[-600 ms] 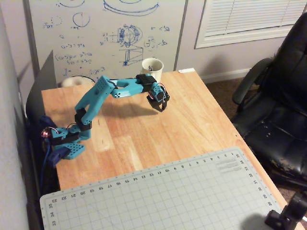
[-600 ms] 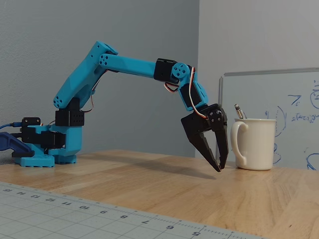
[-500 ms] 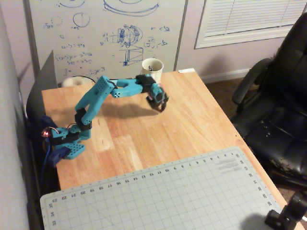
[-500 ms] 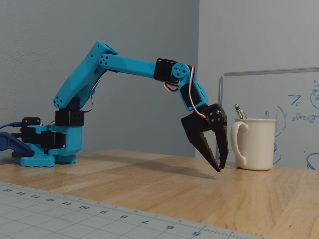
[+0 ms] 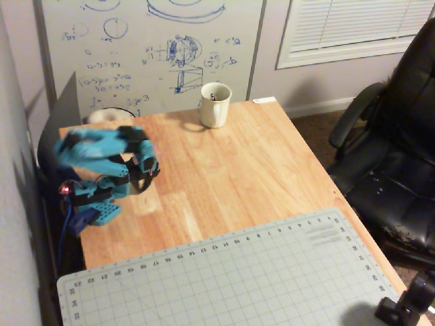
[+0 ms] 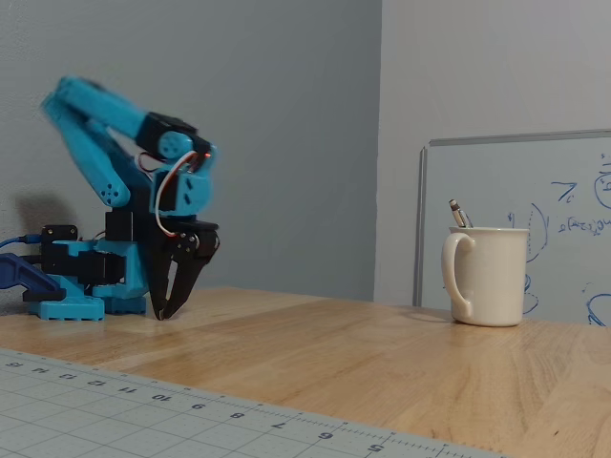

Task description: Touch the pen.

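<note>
Pen (image 6: 459,213) stands alone in the one cream mug (image 6: 489,276); gripper (image 6: 164,311), well apart from the mug, is pressed together.

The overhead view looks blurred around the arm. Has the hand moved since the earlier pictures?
Yes. In the fixed view the hand has pulled back leftward, away from the mug, and now hangs beside the arm's base.

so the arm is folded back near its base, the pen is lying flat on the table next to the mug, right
Not quite. The arm is folded back near its base, but the pen is not lying on the table: it stands inside the mug, its tip poking above the rim. The fixed view shows this best; the overhead view shows a dark stick within the mug's mouth.
</note>
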{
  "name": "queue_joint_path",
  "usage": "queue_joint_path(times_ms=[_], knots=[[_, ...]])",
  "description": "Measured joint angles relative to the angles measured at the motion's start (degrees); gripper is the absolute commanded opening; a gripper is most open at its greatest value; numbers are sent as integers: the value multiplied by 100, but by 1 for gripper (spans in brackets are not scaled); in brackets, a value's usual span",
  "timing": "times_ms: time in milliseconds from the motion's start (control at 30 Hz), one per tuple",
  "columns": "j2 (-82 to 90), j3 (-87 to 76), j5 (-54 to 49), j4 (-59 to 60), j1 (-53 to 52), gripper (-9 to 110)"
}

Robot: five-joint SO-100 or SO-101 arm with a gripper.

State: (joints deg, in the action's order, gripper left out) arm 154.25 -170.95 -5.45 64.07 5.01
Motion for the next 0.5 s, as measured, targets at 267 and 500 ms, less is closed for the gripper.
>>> queue_joint_path(times_ms=[267,500], knots=[[3410,-958,0,70,9,1],[3542,-967,0,70,9,1]])
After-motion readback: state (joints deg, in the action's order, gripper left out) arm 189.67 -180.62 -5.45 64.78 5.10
